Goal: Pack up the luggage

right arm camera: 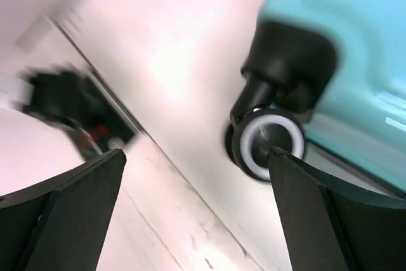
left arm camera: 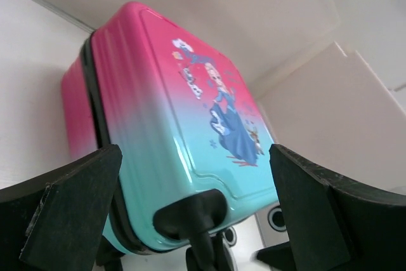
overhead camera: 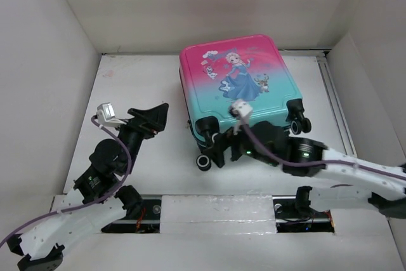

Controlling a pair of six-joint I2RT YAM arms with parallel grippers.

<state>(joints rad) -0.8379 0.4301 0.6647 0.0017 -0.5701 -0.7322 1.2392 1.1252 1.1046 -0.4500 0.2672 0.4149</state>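
Seen from above, the luggage [overhead camera: 238, 87] lies closed and flat on the white table [overhead camera: 133, 74], upper centre of the frame. Its princess print faces up, the pink end toward the top, the teal end and black wheels toward the bottom. Your left gripper [overhead camera: 162, 118] sits left of centre, apart from the case, its jaws spread wide and holding nothing. Its wrist camera looks between the two black fingers [left arm camera: 63, 214] at the case's side seam and printed face. Your right gripper [overhead camera: 217, 149] is at the case's lower edge, just beside the lower-left wheel [overhead camera: 203, 162], jaws likewise wide and empty. In its partly blurred wrist view, a wheel in its black housing shows at upper right between the fingers, touching neither.
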